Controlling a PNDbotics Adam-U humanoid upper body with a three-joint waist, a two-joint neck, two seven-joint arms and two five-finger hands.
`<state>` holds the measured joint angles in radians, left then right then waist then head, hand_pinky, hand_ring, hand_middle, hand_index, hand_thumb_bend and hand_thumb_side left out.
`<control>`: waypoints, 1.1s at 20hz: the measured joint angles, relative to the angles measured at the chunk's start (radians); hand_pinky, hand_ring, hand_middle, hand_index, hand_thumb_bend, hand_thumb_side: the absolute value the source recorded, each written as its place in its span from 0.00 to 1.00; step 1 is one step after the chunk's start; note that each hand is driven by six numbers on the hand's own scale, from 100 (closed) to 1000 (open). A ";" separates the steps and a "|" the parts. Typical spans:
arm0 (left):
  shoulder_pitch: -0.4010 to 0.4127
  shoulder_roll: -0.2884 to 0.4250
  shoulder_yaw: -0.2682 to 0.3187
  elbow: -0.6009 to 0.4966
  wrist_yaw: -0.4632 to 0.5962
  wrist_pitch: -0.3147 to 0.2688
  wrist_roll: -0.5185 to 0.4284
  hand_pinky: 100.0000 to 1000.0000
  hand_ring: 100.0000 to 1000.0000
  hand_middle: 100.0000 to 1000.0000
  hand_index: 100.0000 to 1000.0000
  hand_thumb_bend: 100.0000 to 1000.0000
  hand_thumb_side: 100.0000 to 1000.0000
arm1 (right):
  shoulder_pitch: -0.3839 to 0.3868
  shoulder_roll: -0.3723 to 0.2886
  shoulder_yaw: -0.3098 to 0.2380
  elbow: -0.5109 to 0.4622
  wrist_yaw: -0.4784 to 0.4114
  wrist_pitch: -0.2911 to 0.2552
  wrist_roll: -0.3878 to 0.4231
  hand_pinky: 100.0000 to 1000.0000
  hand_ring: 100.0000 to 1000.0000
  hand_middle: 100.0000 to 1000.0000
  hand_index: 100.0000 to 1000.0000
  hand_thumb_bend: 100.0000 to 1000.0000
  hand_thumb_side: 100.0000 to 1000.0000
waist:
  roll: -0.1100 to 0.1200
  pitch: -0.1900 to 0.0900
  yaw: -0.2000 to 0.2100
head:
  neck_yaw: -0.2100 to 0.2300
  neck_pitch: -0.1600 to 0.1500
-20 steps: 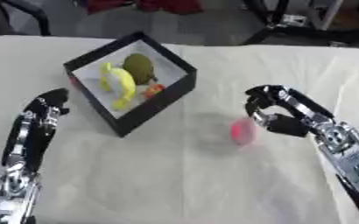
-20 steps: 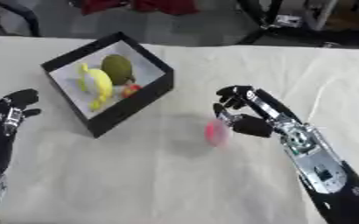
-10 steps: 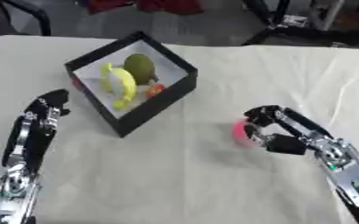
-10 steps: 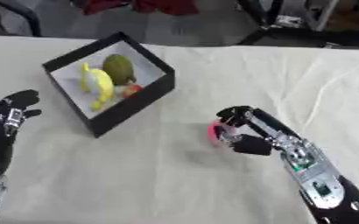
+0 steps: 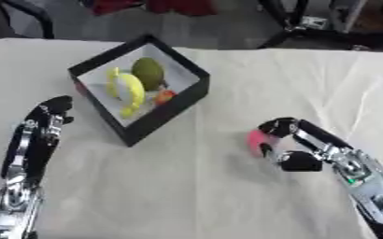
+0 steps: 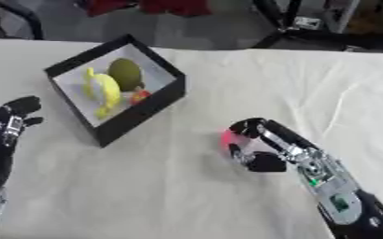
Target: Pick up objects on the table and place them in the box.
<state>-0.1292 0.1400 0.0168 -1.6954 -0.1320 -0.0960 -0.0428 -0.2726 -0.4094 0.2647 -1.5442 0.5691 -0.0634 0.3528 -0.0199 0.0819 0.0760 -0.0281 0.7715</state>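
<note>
A small pink round object (image 5: 256, 139) lies on the white cloth right of centre. My right hand (image 5: 297, 144) is down at it, fingers curled over its right side and thumb below, closed round it. The black box (image 5: 187, 95) with a white floor stands upper left of centre. Inside it lie a yellow banana-like fruit (image 5: 130, 89), a green oval fruit (image 5: 148, 72) and a small red-orange piece (image 5: 165, 96). My left hand (image 5: 47, 114) rests by the box's left corner, fingers relaxed, holding nothing.
The white cloth-covered table (image 5: 187, 186) stretches broadly in front of and between my arms. Beyond its far edge are a dark floor, black stand legs (image 5: 289, 25) and something red (image 5: 145, 5).
My right hand has dropped toward the near side and come down on the pink object, its fingers closing round it. The left arm has kept its place.
</note>
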 measured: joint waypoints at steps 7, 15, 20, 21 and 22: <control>0.000 0.000 0.000 0.000 0.000 0.000 0.000 0.76 0.82 0.74 0.78 0.07 0.74 | -0.017 0.000 -0.006 0.007 0.131 0.006 -0.015 0.79 0.74 0.73 0.82 0.00 0.00 | 0.000 0.000 0.004 | 0.000 0.000; 0.000 0.000 0.000 0.000 0.000 0.001 -0.002 0.76 0.82 0.74 0.78 0.06 0.74 | -0.036 0.000 -0.013 0.028 0.197 0.003 -0.028 0.78 0.72 0.67 0.55 0.00 0.00 | 0.000 0.000 0.005 | 0.000 0.000; -0.001 0.000 0.000 0.000 0.000 0.001 -0.002 0.76 0.82 0.74 0.78 0.06 0.74 | -0.046 0.000 -0.018 0.038 0.209 0.010 -0.062 0.76 0.69 0.60 0.32 0.00 0.00 | 0.000 0.000 0.006 | 0.000 0.000; -0.001 0.000 0.000 0.000 0.000 0.001 -0.002 0.76 0.82 0.74 0.78 0.06 0.74 | -0.050 0.000 -0.018 0.039 0.210 0.012 -0.071 0.75 0.68 0.58 0.27 0.00 0.00 | 0.000 0.000 0.006 | 0.000 0.000; -0.001 0.000 0.000 0.000 0.000 0.001 -0.002 0.76 0.82 0.74 0.78 0.06 0.74 | -0.053 0.000 -0.018 0.041 0.211 0.013 -0.081 0.75 0.67 0.57 0.24 0.00 0.00 | 0.000 0.000 0.006 | 0.000 0.000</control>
<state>-0.1298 0.1398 0.0165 -1.6953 -0.1319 -0.0948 -0.0445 -0.3260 -0.4094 0.2467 -1.5035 0.7797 -0.0503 0.2716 -0.0199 0.0819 0.0818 -0.0282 0.7715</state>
